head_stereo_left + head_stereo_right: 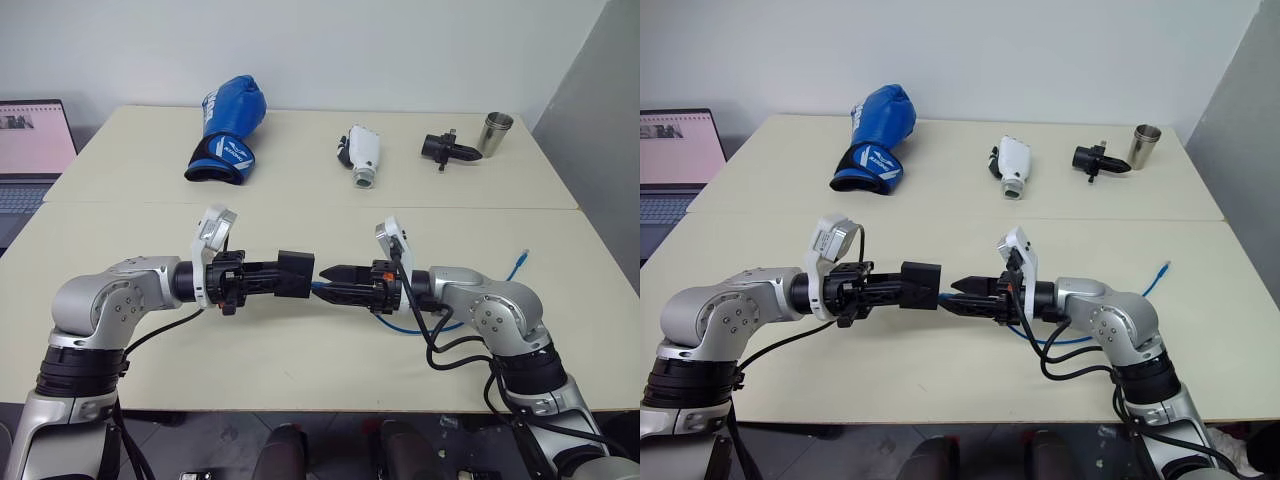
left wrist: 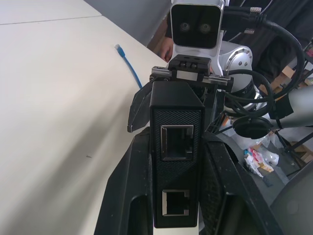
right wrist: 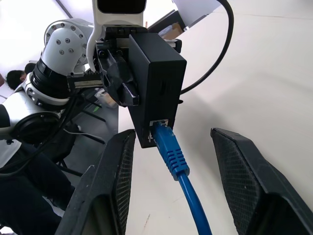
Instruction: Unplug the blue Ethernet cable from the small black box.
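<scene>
Right wrist view: the blue Ethernet cable (image 3: pixel 172 155) is being seen plugged into the small black box (image 3: pixel 155 88).
The box is being held above the table (image 1: pixel 300 350), clamped between the closed fingers of the left gripper (image 1: pixel 268 277). The right gripper (image 3: pixel 182 166) is being kept open, its 2 fingers (image 3: pixel 244 171) flanking the cable's boot without touching it; the cable's free end is lying on the table.

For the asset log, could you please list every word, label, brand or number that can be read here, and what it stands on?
No text can be read with certainty.
Boxing glove: white lettering on the black-and-blue cuff, too small to read.
Laptop: its screen shows a page, too blurred to read.
Small black box: no label on the faces shown.
Blue Ethernet cable: no print visible.
</scene>
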